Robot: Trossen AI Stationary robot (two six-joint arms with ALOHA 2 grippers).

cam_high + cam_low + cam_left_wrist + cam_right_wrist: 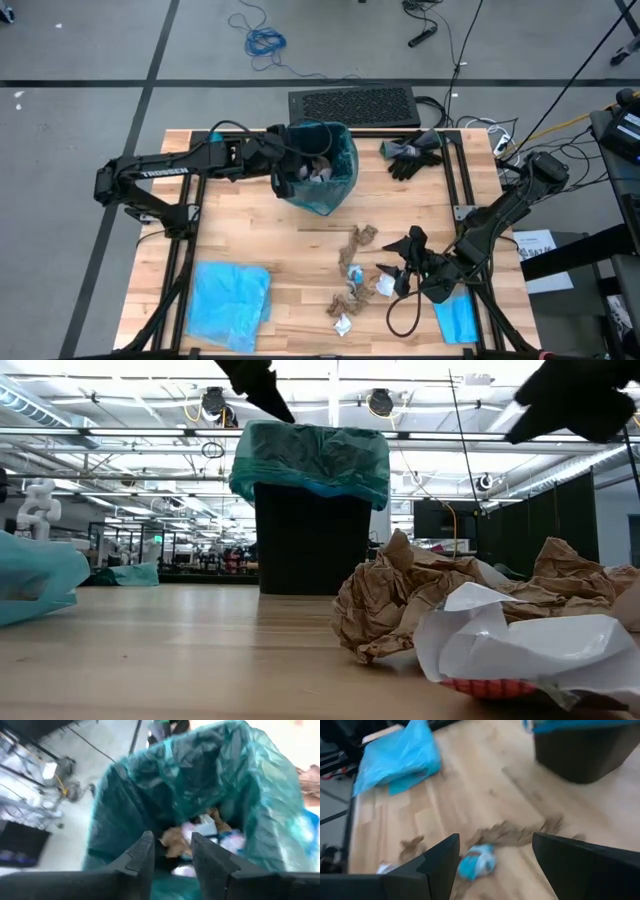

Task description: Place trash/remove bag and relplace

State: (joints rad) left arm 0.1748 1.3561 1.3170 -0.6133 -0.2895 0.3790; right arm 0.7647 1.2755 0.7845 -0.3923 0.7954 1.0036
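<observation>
Left gripper (172, 855) parted, empty, over the bag (335, 175) near the table's far edge. Right gripper (492, 857) spread wide above trash (360, 243); one scrap should be straddled before closing.

Wooden table (300, 250): lined bin (318, 170), trash (358, 275), sky-blue bag (228, 300), gloves (413, 152).

The high view looks straight down on the whole tabletop (300, 250). The low view sits at tabletop height, facing the lined bin (310, 540). The left wrist view peers closely into that bin; the right wrist view looks across the tabletop.
</observation>
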